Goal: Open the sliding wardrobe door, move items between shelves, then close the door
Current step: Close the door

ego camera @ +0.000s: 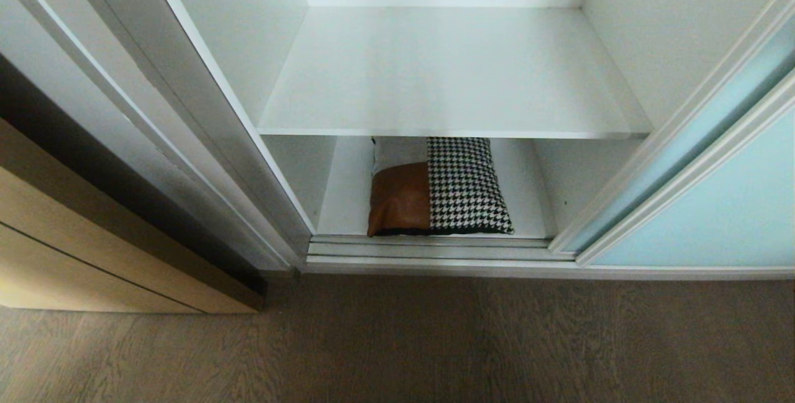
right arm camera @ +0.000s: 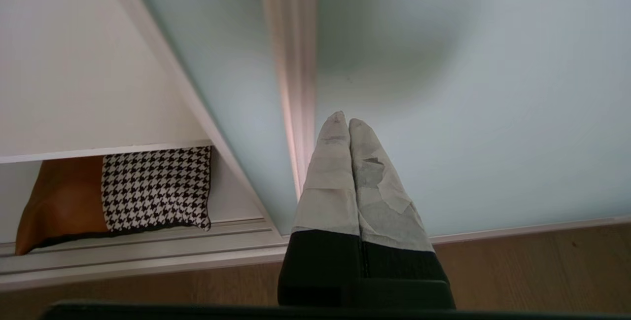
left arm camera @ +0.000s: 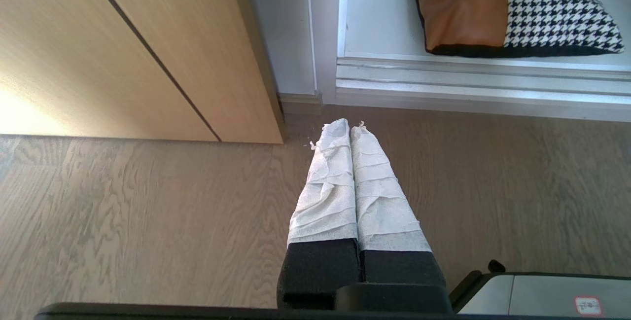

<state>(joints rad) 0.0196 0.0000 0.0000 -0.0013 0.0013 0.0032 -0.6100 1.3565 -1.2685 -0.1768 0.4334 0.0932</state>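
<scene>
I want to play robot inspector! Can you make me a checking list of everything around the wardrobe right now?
Surface: grey-brown wood-grain floor in front of the wardrobe.
Job's things: frosted pale aqua glass sliding door pushed aside to the right; tan leather and houndstooth rectangular cushion lies on the bottom white board; flat white shelf above it holds nothing.
Clutter: nothing seen.
Grippers: left gripper above the floor, fingers shut, holding nothing; right gripper close before the glass door, fingers shut, holding nothing.
Cables: nothing seen.
Surroundings: tan wood-grain cabinet to the left of the wardrobe.
</scene>
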